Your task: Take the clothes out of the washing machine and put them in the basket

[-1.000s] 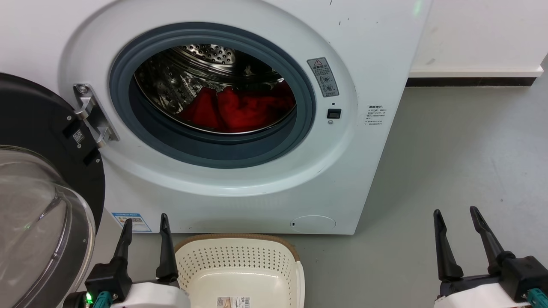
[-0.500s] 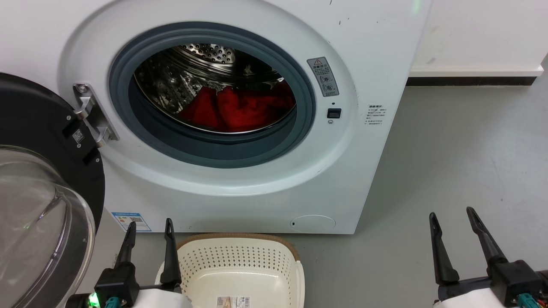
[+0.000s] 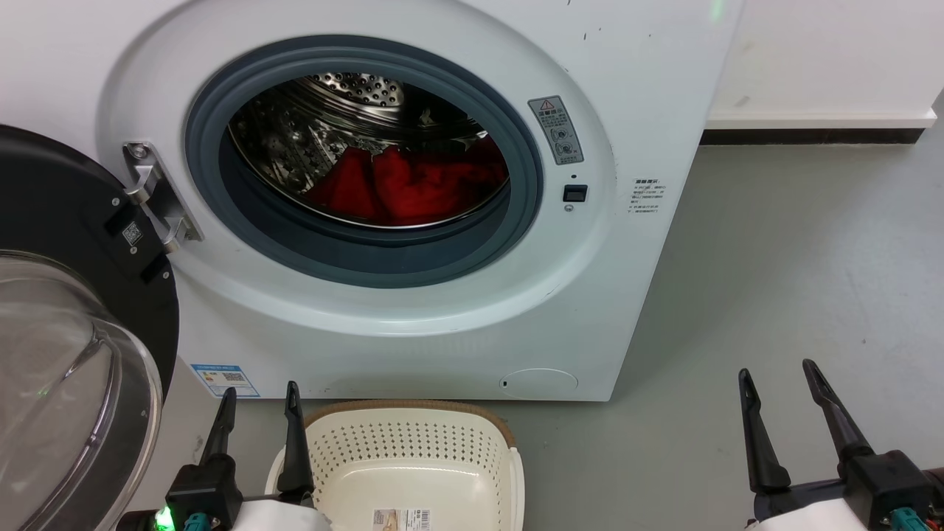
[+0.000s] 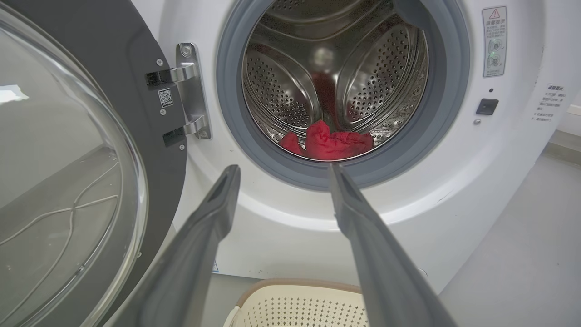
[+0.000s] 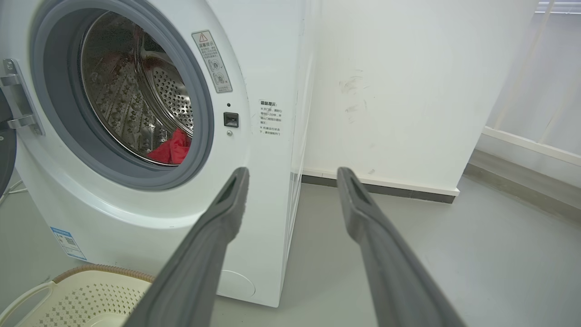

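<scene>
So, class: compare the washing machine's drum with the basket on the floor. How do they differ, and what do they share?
The washing machine's drum is shiny steel; the basket is cream plastic with a brown rim. The drum holds the red clothes; the basket's visible part holds none. Both have perforated walls.

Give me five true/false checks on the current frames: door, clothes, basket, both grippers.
1. The door of the washing machine is open. True.
2. The clothes are in the basket. False: they lie in the drum; the basket holds no clothes.
3. The left gripper is shut on red fabric. False: it is open and holds nothing.
4. The basket stands on the floor in front of the washing machine. True.
5. The right gripper reaches inside the drum. False: it is open, outside the machine, above the floor to its right.
</scene>
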Robot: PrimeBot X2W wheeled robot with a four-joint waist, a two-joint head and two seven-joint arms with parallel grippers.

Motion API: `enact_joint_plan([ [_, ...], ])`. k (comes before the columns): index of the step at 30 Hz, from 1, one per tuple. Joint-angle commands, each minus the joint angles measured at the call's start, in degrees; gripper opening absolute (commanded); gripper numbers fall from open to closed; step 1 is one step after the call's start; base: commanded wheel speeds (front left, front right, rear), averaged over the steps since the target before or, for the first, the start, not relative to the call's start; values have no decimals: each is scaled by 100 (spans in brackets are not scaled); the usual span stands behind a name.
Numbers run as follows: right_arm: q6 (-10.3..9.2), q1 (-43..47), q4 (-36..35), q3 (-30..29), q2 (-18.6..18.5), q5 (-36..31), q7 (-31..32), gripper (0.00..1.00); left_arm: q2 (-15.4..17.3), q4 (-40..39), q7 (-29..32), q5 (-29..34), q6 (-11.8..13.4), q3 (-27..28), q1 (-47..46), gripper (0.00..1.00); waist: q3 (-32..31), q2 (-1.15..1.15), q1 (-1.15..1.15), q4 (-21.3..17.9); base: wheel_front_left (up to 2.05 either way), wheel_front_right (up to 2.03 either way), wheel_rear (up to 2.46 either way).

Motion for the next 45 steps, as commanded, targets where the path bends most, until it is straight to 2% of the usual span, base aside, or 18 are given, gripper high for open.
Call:
enact_joint_plan([
  [1, -2, 78, 6, 4, -1, 35, -16, 100, -7, 19, -44, 5, -6, 9, 52, 100, -1, 0, 0, 4, 0, 0, 0],
  [8, -2, -1, 2, 2, -1, 80, -15, 100, -8, 237, -32, 46, 89, -8, -178, 100, 60, 0, 0, 1, 0, 0, 0],
  [14, -3, -234, -65, 50, 0, 110, -15, 100, -4, 733, -32, 120, -134, -5, -866, 100, 399, 0, 0, -108, 0, 0, 0],
  [22, -3, -654, -136, 83, 2, 169, -15, 100, 192, 2068, -32, 214, -417, 83, -2582, 100, 1179, 0, 0, -367, 0, 0, 0],
  [31, -3, -1265, -215, 176, 3, 307, -14, 100, 662, 3706, -30, 449, -658, -78, -4691, 100, 2175, 0, 0, -796, 0, 0, 0],
  [38, -3, -1642, -288, 282, 5, 490, -14, 100, 1013, 4871, 300, 539, -795, -216, -6304, 100, 2895, 0, 0, -1113, 0, 0, 0],
  [45, -3, -1929, -353, 348, 6, 663, -14, 100, 1329, 5458, 815, 592, -873, -322, -7482, 100, 3446, 0, 0, -1388, 0, 0, 0],
])
